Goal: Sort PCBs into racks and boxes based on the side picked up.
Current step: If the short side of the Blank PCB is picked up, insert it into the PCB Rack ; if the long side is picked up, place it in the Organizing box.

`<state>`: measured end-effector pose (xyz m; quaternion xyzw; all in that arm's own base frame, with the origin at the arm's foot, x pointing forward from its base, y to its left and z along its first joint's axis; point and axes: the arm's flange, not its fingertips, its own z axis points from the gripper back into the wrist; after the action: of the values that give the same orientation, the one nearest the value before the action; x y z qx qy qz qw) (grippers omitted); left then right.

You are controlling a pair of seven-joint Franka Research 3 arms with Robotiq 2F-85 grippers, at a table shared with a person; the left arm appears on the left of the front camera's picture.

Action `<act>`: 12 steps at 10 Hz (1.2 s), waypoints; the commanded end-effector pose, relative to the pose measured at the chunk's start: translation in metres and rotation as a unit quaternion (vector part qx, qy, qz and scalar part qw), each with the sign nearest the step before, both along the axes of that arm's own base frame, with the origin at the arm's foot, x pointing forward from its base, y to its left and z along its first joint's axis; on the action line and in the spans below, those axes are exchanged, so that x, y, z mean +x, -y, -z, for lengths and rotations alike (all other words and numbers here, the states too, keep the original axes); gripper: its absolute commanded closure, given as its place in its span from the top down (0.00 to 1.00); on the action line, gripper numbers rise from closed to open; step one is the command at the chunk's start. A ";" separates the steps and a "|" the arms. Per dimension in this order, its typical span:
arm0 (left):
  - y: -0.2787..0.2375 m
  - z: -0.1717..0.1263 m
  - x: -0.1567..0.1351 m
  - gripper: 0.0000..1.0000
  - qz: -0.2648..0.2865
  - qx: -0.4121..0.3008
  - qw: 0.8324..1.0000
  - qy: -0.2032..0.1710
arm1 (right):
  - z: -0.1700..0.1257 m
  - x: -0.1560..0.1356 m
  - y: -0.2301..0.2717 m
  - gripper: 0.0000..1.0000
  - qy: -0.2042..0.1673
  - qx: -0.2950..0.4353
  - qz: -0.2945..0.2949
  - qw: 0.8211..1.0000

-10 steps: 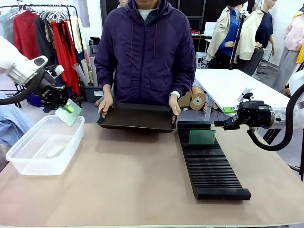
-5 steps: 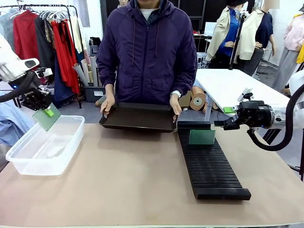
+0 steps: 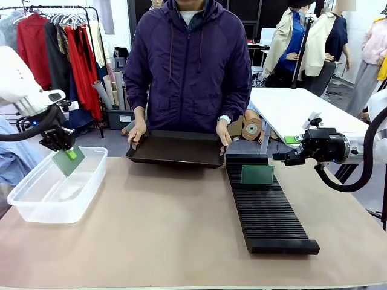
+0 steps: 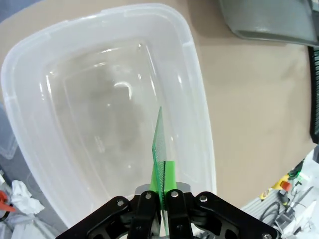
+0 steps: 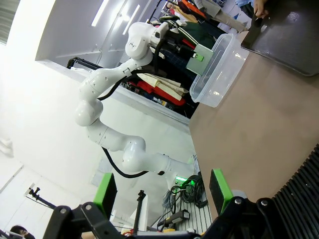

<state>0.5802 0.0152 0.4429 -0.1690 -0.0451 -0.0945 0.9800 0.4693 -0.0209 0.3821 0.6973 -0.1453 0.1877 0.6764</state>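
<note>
PCB [image 3: 68, 161] pinched edge-on between closed left gripper [image 4: 162, 195] fingers, hanging just above the near-person end of the box [image 3: 36, 208], over its open inside, not yet let go. Seen from the left wrist as a thin green sliver standing up from the green pads [image 4: 168, 177], box floor below looking bare, though glare on the clear plastic makes that hard to swear to. Second PCB [image 3: 257, 174] standing upright in a slot near the far end of the rack [image 3: 269, 214], well right of the box. Right gripper [image 3: 279, 158] hovering beyond the rack's far right corner, well right of the box, holding nothing; fingers [image 5: 219, 188] spread wide in the right wrist view. Dark tray [image 3: 175, 149] held at both ends by the person's hands [image 3: 133, 133], between box and rack, at the far table edge; contents of the tray not readable from here. Judged progress: one board racked, one about to go into the box, so early to middle of the sort. Left to do, by that reading: release over the box, then back to the tray for whatever remains there.
</note>
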 end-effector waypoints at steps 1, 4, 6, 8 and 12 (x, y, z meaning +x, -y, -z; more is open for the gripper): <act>-0.002 0.017 0.009 0.00 -0.014 0.008 1.000 -0.003 | -0.002 0.001 0.000 1.00 0.004 0.000 -0.001 1.000; -0.002 0.055 0.011 0.00 -0.025 0.005 1.000 -0.011 | -0.002 0.001 0.000 1.00 0.004 0.000 -0.001 1.000; -0.003 0.074 0.013 0.00 -0.030 0.004 0.999 -0.019 | -0.002 0.001 0.000 1.00 0.004 0.000 -0.001 1.000; -0.004 0.088 0.013 0.00 -0.035 -0.009 0.999 -0.025 | -0.002 0.001 0.000 1.00 0.004 0.000 -0.001 1.000; -0.008 0.099 0.013 0.00 -0.045 -0.020 0.998 -0.025 | -0.002 0.001 0.000 1.00 0.004 0.000 -0.001 1.000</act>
<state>0.5961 0.0231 0.3447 -0.1793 -0.0169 -0.0507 0.9823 0.4693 -0.0209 0.3821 0.6973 -0.1452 0.1877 0.6764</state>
